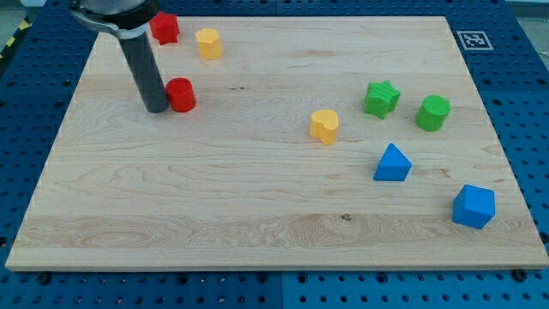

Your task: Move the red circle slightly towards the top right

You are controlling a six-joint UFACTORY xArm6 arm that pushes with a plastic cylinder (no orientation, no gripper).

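Observation:
The red circle (pixel 182 94) is a short red cylinder in the upper left part of the wooden board (pixel 257 197). My tip (pixel 157 108) is the lower end of a dark rod that comes down from the view's top left. It stands right against the red circle's left side, touching it or nearly so.
A second red block (pixel 164 27) and a yellow hexagon (pixel 208 42) lie above the red circle. A yellow block (pixel 324 125) sits mid-board. A green star (pixel 381 98), a green cylinder (pixel 433 112), a blue triangle (pixel 392 163) and a blue cube (pixel 473 206) are at the right.

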